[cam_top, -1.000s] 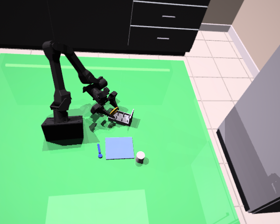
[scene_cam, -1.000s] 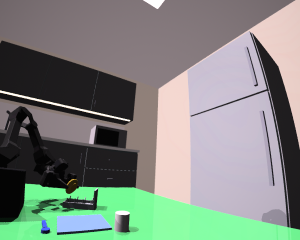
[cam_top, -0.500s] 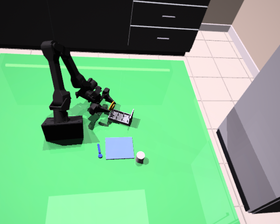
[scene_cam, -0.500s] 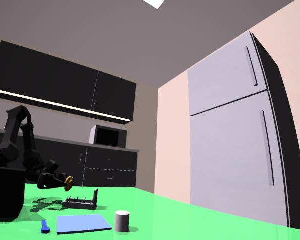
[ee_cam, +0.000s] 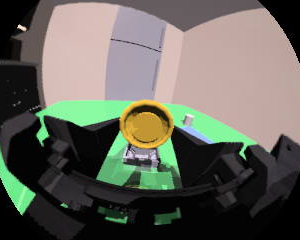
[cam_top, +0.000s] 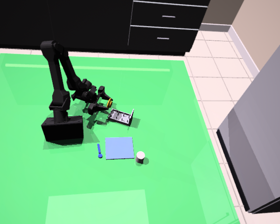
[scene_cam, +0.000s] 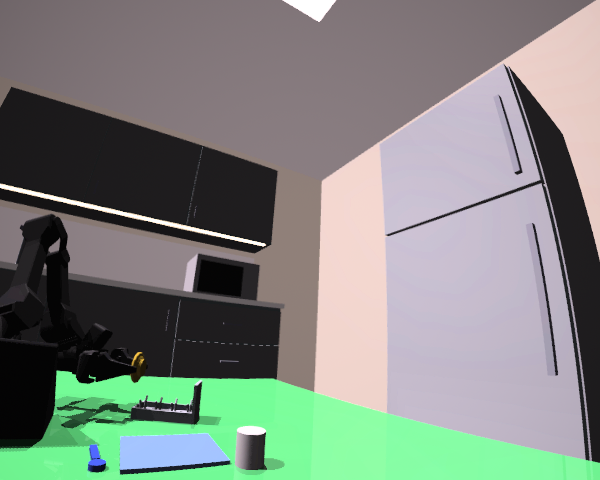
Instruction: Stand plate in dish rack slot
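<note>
The yellow plate (cam_top: 109, 102) (scene_cam: 139, 366) (ee_cam: 146, 125) is held upright, on edge, between the two fingertips. My gripper (cam_top: 109, 103) (scene_cam: 136, 366) (ee_cam: 146, 124) is shut on it, by its opposite edges. The plate is in the air, above and just behind the left end of the dish rack in the top view. The dish rack (cam_top: 119, 122) (scene_cam: 164, 413) (ee_cam: 141, 162) is grey, with short rails and a taller panel at its right end. Its slots hold nothing that I can see. In the wrist view the plate hides part of the rack.
A blue board (cam_top: 119, 148) (scene_cam: 171, 452) (ee_cam: 197, 133) lies in front of the rack. A blue spoon (cam_top: 99, 149) (scene_cam: 95, 457) is left of the board, and a pale cup (cam_top: 140, 156) (scene_cam: 250, 448) (ee_cam: 188, 120) stands at its right corner.
</note>
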Action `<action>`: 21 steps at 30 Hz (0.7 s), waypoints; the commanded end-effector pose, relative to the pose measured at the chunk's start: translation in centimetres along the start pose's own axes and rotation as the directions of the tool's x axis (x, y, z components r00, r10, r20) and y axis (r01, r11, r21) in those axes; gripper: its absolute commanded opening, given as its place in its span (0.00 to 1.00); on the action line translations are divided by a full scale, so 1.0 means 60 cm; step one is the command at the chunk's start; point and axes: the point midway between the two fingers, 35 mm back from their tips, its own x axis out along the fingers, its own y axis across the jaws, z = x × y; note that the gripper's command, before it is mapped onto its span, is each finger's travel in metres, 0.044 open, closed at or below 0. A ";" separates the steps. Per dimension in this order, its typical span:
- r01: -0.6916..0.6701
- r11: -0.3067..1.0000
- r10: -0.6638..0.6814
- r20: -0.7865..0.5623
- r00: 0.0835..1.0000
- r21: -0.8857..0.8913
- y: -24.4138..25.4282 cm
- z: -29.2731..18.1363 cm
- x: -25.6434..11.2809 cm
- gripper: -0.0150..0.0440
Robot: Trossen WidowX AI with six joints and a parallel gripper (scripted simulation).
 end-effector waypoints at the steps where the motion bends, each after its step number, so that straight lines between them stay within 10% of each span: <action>1: -0.001 1.000 0.001 0.007 1.000 0.003 -0.002 0.000 0.000 0.25; 21: 0.000 1.000 0.000 0.002 1.000 0.002 -0.003 -0.050 0.036 0.25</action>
